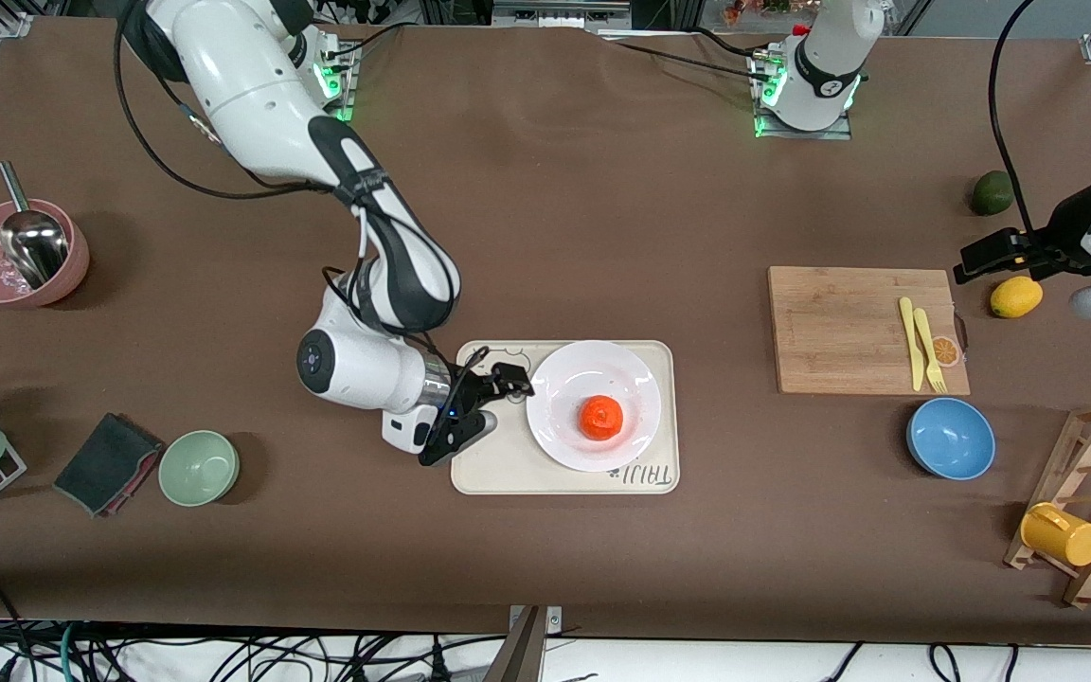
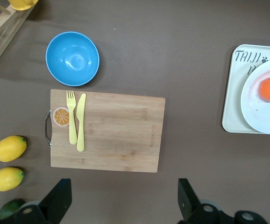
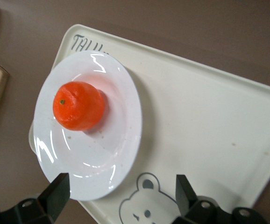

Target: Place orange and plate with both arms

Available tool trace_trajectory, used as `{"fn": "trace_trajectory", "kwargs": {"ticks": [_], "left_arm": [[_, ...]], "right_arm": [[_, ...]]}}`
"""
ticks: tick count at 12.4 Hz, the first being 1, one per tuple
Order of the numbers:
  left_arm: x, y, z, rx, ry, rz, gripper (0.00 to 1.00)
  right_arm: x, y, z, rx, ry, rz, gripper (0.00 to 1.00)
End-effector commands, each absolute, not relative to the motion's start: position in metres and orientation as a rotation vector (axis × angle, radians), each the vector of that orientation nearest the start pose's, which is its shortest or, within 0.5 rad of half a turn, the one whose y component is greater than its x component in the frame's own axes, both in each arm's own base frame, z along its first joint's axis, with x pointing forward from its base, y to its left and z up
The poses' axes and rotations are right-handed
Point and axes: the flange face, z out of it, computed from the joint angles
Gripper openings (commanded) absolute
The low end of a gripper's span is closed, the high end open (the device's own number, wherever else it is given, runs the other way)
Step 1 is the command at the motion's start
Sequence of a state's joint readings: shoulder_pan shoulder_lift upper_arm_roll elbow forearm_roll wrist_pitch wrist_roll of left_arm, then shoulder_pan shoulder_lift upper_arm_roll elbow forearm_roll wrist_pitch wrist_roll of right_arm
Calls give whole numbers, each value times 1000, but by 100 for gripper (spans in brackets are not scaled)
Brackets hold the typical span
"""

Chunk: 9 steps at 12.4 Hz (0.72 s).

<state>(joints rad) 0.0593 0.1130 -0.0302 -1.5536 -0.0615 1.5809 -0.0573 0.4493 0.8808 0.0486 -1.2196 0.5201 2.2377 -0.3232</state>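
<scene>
The orange [image 1: 600, 417] lies in the middle of the white plate [image 1: 593, 374], which rests on the cream bear tray [image 1: 508, 474]. My right gripper [image 1: 498, 405] is open and empty, low over the tray's edge beside the plate, at the right arm's end. The right wrist view shows the orange [image 3: 78, 105] on the plate [image 3: 116, 140], with my open gripper [image 3: 121, 193] astride the plate's rim and the bear drawing. My left gripper [image 1: 991, 256] is open and empty, held up over the table by a lemon. The left wrist view [image 2: 123, 200] shows bare table between its fingers.
A wooden cutting board [image 1: 849, 332] carries a yellow knife and fork. A blue bowl [image 1: 950, 438], a lemon [image 1: 1016, 296], a dark green fruit [image 1: 992, 192] and a rack with a yellow mug [image 1: 1062, 535] stand around it. A green bowl [image 1: 199, 467], a cloth [image 1: 107, 462] and a pink bowl [image 1: 20, 254] are at the right arm's end.
</scene>
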Motion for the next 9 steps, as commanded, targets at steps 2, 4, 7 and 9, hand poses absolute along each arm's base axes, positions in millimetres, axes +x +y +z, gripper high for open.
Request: {"fn": "trace_trajectory", "kwargs": {"ticks": [2,4,7,9], "left_arm": [[587,9,572,-3205,-126,129,100],[587,9,572,-3205,-126,129,100],[587,8,572,-3205,-123,132,100],[587,8,572,-3205,-123,132,100]], "right_arm": [[685,301,311,-2848,-912,-36,100],[690,247,344,-2991,-945,94,100],[702,148,436,-3128,-766,29,100],[689,109,498,-3132,-736,-17,100]]}}
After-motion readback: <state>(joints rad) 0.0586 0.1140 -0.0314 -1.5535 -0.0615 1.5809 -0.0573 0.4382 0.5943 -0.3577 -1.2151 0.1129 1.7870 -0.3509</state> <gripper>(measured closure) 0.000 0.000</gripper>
